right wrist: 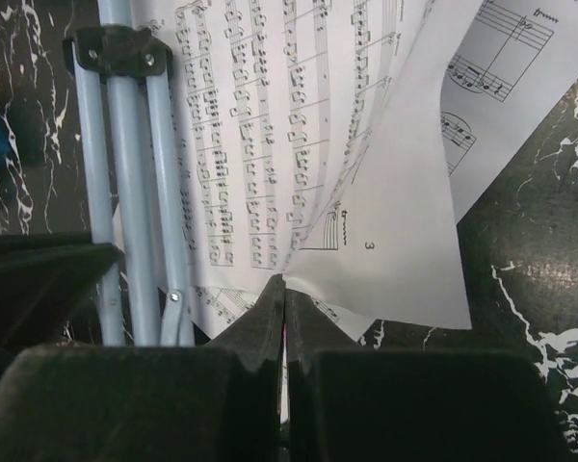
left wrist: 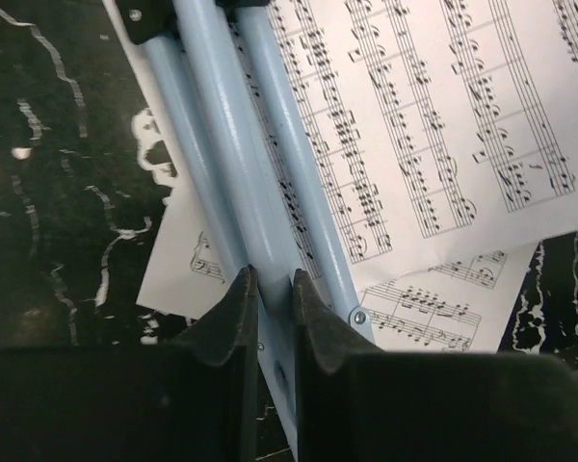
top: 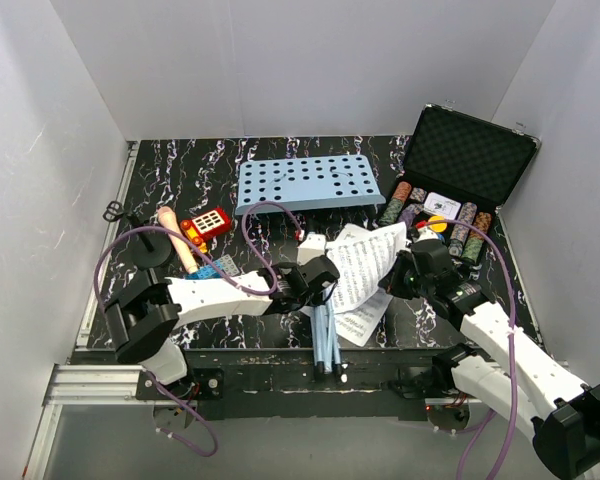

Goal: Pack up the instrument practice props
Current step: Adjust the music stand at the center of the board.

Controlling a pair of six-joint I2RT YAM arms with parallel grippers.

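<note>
The light-blue perforated music stand desk (top: 302,184) lies at the back centre, and its folded tripod legs (top: 325,340) reach the near table edge. My left gripper (top: 323,277) is shut on one light-blue leg tube (left wrist: 236,144), with the jaws pinching it (left wrist: 270,284). White sheet-music pages (top: 365,265) lie under and beside the legs. My right gripper (top: 396,280) is shut on the edge of a curled page (right wrist: 385,241), which it pinches at the fingertips (right wrist: 284,286). The legs show in the right wrist view (right wrist: 125,192). A black stand with a round base (top: 152,250) stands at the left, and a pale, round-headed stick lies beside it.
An open black foam-lined case of poker chips (top: 470,160) sits at the back right. A red keypad toy (top: 207,222) and a small blue object (top: 215,268) lie near the pale stick. White walls enclose the black marbled table (top: 180,180) on three sides.
</note>
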